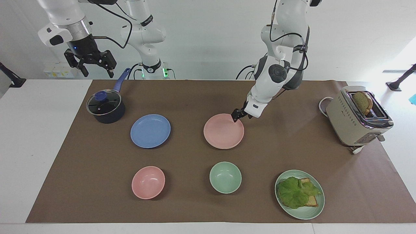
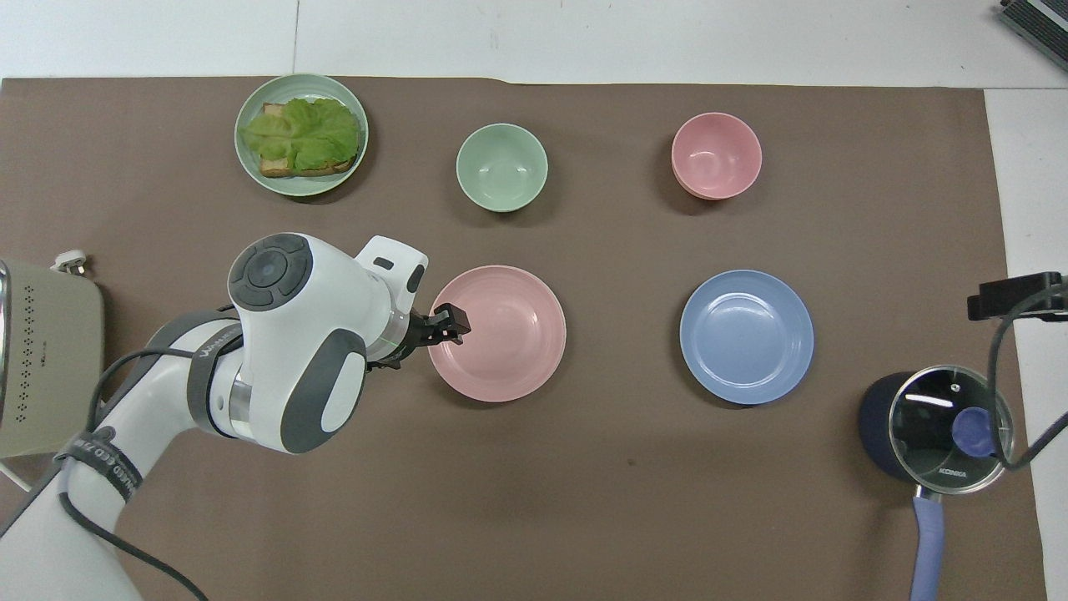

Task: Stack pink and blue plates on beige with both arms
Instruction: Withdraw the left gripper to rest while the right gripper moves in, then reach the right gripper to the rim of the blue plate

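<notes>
Pink plate point(image 1: 223, 131) set down flat to cover the beige one, left pincer point(image 1: 236, 115) open at its rim, right pincer point(image 1: 92, 63) open, empty, waiting above the pot point(image 1: 106, 107).

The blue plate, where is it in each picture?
Facing view: the blue plate sits left of middle, just below the lidded pot.
Overhead view: the blue plate sits right of middle, just above that pot.
Shared landmark: the lidded pot, beside the plate in both.

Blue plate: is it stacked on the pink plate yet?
No. The blue plate lies alone on the mat, beside the pink plate, toward the right arm's end.
</notes>
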